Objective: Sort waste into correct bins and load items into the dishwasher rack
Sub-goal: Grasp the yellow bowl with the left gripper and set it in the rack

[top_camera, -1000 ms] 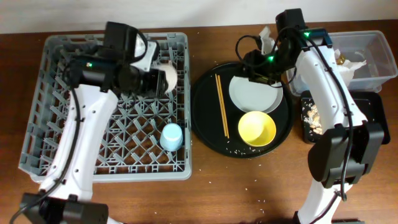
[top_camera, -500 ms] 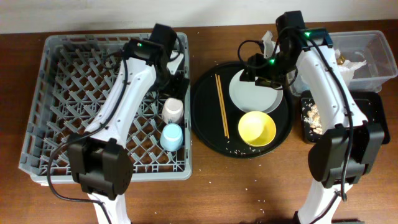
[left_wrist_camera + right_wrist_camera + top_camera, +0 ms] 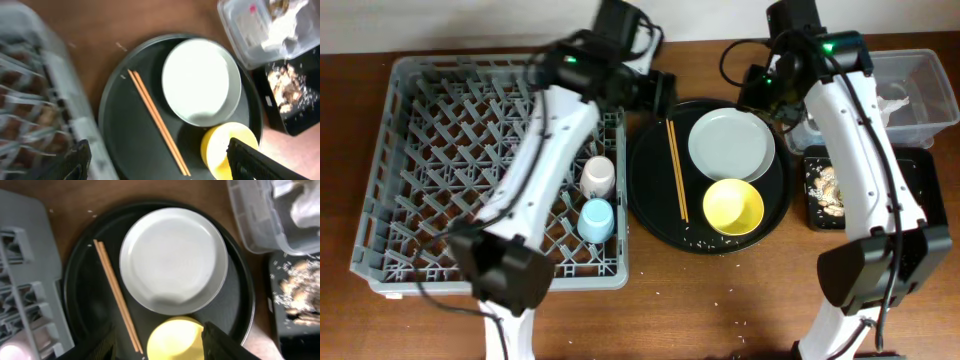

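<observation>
Brown wooden table (image 3: 740,325) (crumbs (image 3: 725,297) scattered beside round tray (image 3: 655,195))

Round black tray (image 3: 650,190), centre of the overhead view, lying flat on the brown wooden counter (image 3: 720,310); its raised rim is glossy. A pale strip (image 3: 420,20) borders the counter along the upper edge.
</observation>
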